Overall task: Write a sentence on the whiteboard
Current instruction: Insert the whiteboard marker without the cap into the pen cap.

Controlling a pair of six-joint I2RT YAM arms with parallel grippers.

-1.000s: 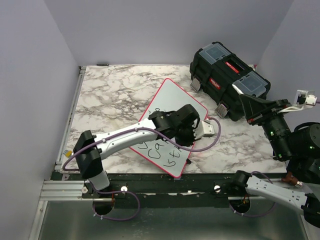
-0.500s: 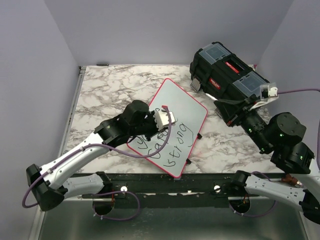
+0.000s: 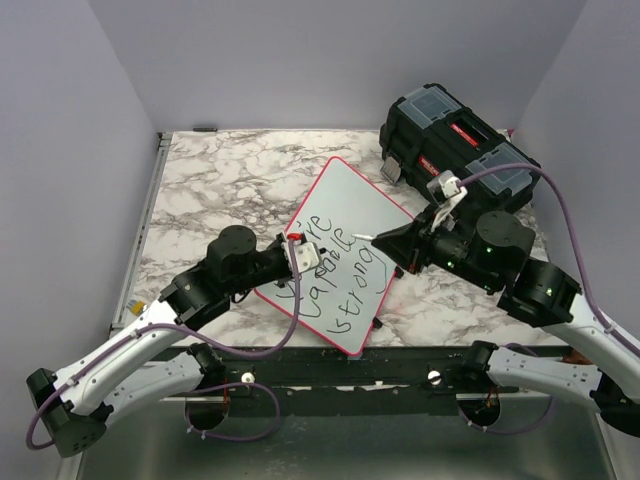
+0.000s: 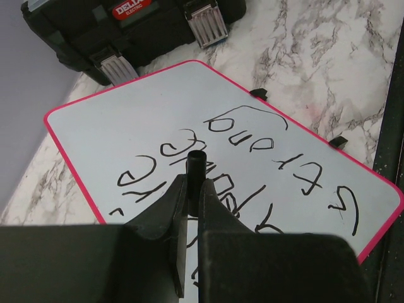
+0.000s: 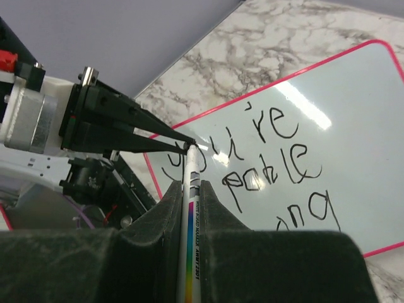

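Note:
The whiteboard [image 3: 352,198] lies tilted on the marble table, red-pink rim, with the sentence [image 3: 338,268] "you're capable strong" in black on three lines. My left gripper [image 3: 338,243] is above the board's left part, shut on a small black marker cap [image 4: 196,163]. My right gripper [image 3: 388,241] comes in from the right, shut on a white marker [image 5: 192,208] with a rainbow stripe. The marker's tip is still a short way from the left gripper's fingertips [image 5: 184,144], well above the board. The board [image 4: 126,126] and the sentence [image 4: 252,151] show in the left wrist view. Both also show in the right wrist view, the board [image 5: 360,95] and the sentence [image 5: 278,158].
A black toolbox [image 3: 455,140] with a red label stands at the back right, close to the board's far corner, and shows in the left wrist view [image 4: 126,25]. Small black clips [image 3: 399,272] sit on the board's right edge. The dark table rail [image 3: 320,365] runs along the front.
My left arm has drawn back from across the board to its left side. My right gripper has swung down from the far right, bringing the marker over the board toward the left gripper.

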